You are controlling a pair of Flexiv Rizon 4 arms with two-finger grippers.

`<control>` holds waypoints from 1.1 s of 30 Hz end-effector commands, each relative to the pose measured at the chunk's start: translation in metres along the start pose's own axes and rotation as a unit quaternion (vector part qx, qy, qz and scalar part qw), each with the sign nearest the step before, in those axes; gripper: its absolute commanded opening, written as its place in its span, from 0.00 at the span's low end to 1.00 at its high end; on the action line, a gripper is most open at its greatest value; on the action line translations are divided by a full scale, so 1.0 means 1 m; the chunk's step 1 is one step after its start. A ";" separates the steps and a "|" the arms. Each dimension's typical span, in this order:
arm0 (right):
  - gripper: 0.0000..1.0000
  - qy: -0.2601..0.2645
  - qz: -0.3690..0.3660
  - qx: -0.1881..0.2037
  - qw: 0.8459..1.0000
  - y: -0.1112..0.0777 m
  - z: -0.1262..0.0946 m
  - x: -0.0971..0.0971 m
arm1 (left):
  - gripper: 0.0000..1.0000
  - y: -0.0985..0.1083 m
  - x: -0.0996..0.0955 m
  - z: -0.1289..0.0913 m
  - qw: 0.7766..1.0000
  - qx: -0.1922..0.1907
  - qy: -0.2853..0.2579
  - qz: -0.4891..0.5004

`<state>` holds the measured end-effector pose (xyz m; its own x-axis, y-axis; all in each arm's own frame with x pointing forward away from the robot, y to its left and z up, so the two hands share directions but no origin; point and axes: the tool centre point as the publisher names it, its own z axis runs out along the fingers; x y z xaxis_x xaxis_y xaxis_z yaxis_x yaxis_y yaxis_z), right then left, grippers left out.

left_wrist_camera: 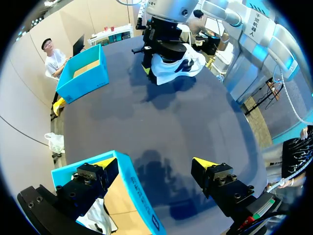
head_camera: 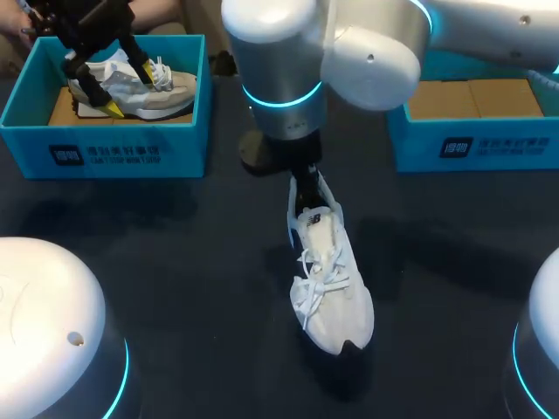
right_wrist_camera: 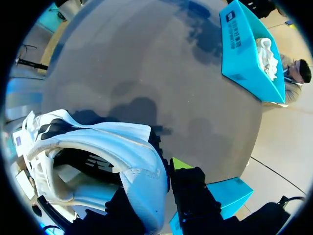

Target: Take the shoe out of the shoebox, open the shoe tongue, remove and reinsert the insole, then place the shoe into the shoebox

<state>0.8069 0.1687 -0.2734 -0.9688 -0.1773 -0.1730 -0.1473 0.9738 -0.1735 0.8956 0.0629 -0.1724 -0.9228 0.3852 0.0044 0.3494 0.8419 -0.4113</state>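
The white laced shoe (head_camera: 330, 279) is clamped at its padded heel by the right gripper (head_camera: 306, 187); the left gripper (head_camera: 137, 89) is spread open.

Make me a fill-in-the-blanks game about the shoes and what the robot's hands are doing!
1. The shoe held above the table is ___ in colour.
2. The right gripper holds it by its ___.
3. The left gripper hangs open over the left shoebox, which has another ___ inside.
Missing words: white; heel; shoe.
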 end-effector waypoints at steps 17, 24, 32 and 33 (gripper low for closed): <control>0.00 -0.023 -0.051 0.063 0.996 -0.177 -0.049 -0.107 | 1.00 0.000 0.000 0.000 1.000 -0.001 0.000 0.000; 0.00 -0.023 -0.051 0.063 0.996 -0.177 -0.049 -0.107 | 1.00 0.000 0.000 0.000 1.000 -0.001 0.000 0.000; 0.00 -0.023 -0.051 0.063 0.996 -0.177 -0.049 -0.107 | 1.00 0.000 0.000 0.000 1.000 -0.001 0.000 0.000; 0.00 -0.016 -0.054 0.063 0.996 -0.177 -0.046 -0.107 | 1.00 0.000 0.000 0.000 1.000 -0.001 0.000 0.000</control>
<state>0.9267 0.0236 -0.1781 -0.9401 -0.2838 -0.1890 -0.2156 0.9242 -0.3152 0.8956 0.0629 -0.1724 -0.9229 0.3851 0.0044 0.3494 0.8419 -0.4113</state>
